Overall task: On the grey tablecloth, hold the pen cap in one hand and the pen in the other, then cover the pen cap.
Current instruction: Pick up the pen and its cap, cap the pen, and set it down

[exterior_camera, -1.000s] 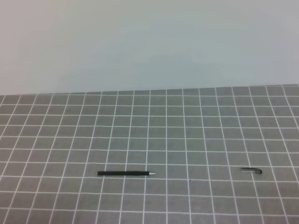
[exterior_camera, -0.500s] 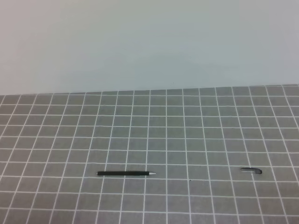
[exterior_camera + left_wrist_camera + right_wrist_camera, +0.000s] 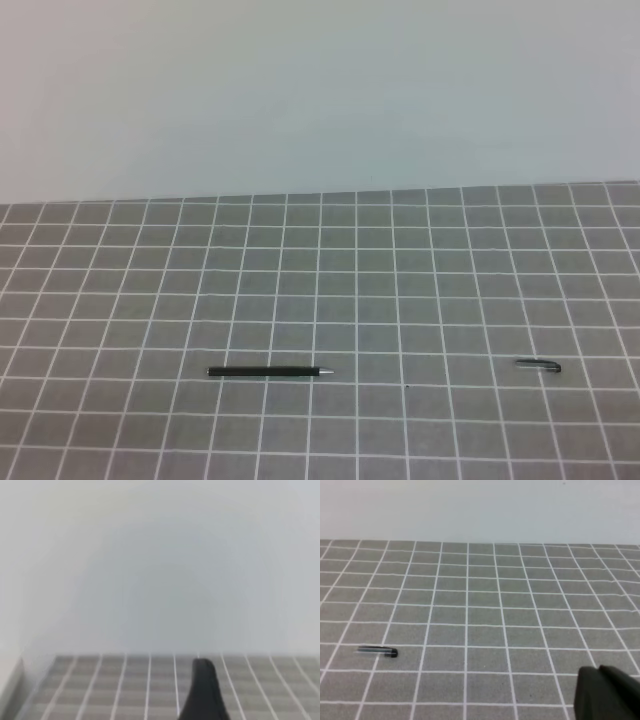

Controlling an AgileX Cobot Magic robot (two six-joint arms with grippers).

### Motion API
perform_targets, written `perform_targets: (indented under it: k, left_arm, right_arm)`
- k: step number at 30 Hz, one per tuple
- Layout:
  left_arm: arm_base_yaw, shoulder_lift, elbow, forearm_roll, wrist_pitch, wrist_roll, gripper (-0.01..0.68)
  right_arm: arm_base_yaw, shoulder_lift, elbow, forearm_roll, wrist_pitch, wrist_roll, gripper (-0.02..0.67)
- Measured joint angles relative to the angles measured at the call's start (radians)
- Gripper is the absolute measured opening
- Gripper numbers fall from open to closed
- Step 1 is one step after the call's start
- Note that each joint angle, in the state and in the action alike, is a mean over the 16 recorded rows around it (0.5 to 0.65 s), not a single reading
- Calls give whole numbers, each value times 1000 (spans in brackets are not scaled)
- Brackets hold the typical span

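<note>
Two separate items, pen [image 3: 270, 372] and pen cap [image 3: 538, 366], on grey tablecloth [image 3: 400, 280]

A plain pale wall [image 3: 320, 90] rises behind the table, evenly lit, blank and slightly blue-grey.

The pen cap [image 3: 378, 651] lay at eight o'clock on the grey tablecloth [image 3: 485, 595]. The right gripper [image 3: 605, 695] (only a dark corner visible) sat at five o'clock, well apart.

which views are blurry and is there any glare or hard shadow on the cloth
Exterior high: soft but readable, even light, no glare; pen and pen cap cast almost no shadow on the grey tablecloth. Left wrist: heaviest blur, hazy. Right wrist: sharpest grid, near dark gripper part out of focus.
</note>
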Motion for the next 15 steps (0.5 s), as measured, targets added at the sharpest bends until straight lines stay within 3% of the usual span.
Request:
perform_targets:
  k: [7,15]
  left_arm:
    - [0,0,0,-1,-230,0,468]
    - [0,0,0,-3,-408,0,468]
  right_arm:
    - [0,0,0,-1,-102,-5,-3]
    - [0,0,0,-1,-400,-10,-3]
